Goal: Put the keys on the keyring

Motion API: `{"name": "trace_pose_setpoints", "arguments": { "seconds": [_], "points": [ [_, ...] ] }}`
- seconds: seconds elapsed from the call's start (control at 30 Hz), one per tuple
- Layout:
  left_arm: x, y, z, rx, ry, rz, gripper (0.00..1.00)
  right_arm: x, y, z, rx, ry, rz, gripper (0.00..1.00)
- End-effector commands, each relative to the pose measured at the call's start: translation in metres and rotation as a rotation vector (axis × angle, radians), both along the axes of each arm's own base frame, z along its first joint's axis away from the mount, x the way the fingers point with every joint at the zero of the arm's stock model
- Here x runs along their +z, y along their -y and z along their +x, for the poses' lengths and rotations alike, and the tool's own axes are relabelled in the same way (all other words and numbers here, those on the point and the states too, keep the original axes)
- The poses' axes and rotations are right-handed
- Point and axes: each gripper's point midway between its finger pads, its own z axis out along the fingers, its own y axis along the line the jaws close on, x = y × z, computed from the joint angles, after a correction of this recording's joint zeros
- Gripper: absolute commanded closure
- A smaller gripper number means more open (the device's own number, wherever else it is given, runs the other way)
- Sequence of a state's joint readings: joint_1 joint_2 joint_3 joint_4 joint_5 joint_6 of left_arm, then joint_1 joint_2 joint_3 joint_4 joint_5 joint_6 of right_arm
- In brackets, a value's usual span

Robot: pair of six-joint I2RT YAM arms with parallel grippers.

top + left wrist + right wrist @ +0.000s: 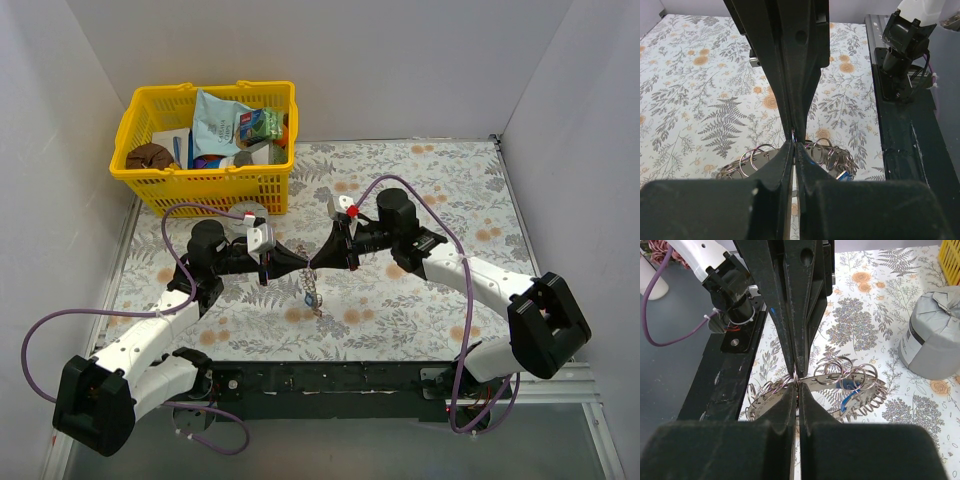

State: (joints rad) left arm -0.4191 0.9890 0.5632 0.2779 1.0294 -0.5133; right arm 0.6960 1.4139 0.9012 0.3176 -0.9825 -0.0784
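My left gripper (304,263) and right gripper (321,262) meet tip to tip above the middle of the table. Both are shut on the same spot of the keyring (313,296). The keyring is a flat silvery piece carrying several small split rings, and it extends below the tips towards the near edge. In the left wrist view the left gripper (794,143) pinches a small ring, with the keyring (751,161) behind it. In the right wrist view the right gripper (798,383) does the same on the keyring (866,386). A blue key (846,388) sits among the rings and also shows in the left wrist view (842,175). No red key shows.
A yellow basket (150,186) full of packets stands at the back left. A grey cylindrical tin (934,340) stands on the flowered cloth near the basket, behind the left arm (250,213). The black base rail (330,380) runs along the near edge.
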Motion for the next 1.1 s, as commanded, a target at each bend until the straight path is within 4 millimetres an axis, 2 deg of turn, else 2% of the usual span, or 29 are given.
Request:
{"name": "trace_pose_setpoints", "arguments": {
  "seconds": [0.0, 0.13, 0.2, 0.27, 0.33, 0.37, 0.4, 0.53, 0.57, 0.87, 1.07],
  "points": [
    [0.015, 0.001, -0.004, -0.023, 0.074, -0.031, 1.00, 0.021, -0.005, 0.003, 0.002, 0.040, 0.039, 0.99],
    [0.015, 0.000, -0.001, -0.011, 0.078, -0.024, 1.00, 0.023, -0.005, 0.008, -0.021, 0.050, 0.009, 0.99],
    [0.010, 0.000, 0.000, -0.005, 0.068, -0.007, 0.98, 0.016, -0.002, 0.011, -0.033, 0.058, -0.034, 0.99],
    [0.009, 0.000, 0.003, -0.002, 0.082, 0.010, 0.88, 0.020, -0.002, 0.015, -0.045, 0.086, -0.050, 0.99],
    [0.003, 0.000, 0.005, -0.003, 0.060, 0.029, 0.76, 0.011, 0.004, 0.018, -0.057, 0.095, -0.112, 0.99],
    [0.004, 0.000, 0.006, -0.003, 0.064, 0.031, 0.73, 0.017, 0.003, 0.020, -0.058, 0.110, -0.119, 0.99],
    [0.003, 0.000, 0.005, -0.007, 0.061, 0.036, 0.70, 0.009, 0.008, 0.019, -0.061, 0.089, -0.167, 0.99],
    [0.000, 0.002, 0.006, -0.023, 0.057, 0.045, 0.55, 0.006, 0.015, 0.026, -0.086, 0.111, -0.258, 0.99],
    [-0.004, 0.003, 0.007, -0.031, 0.045, 0.050, 0.52, 0.010, 0.014, 0.029, -0.092, 0.117, -0.266, 0.99],
    [0.005, 0.012, 0.019, -0.062, 0.032, 0.072, 0.51, -0.010, 0.030, 0.021, -0.041, 0.088, -0.419, 0.99],
    [0.011, 0.019, 0.023, -0.090, 0.031, 0.067, 0.54, -0.012, 0.032, 0.006, 0.032, 0.062, -0.426, 0.99]
  ]
}}
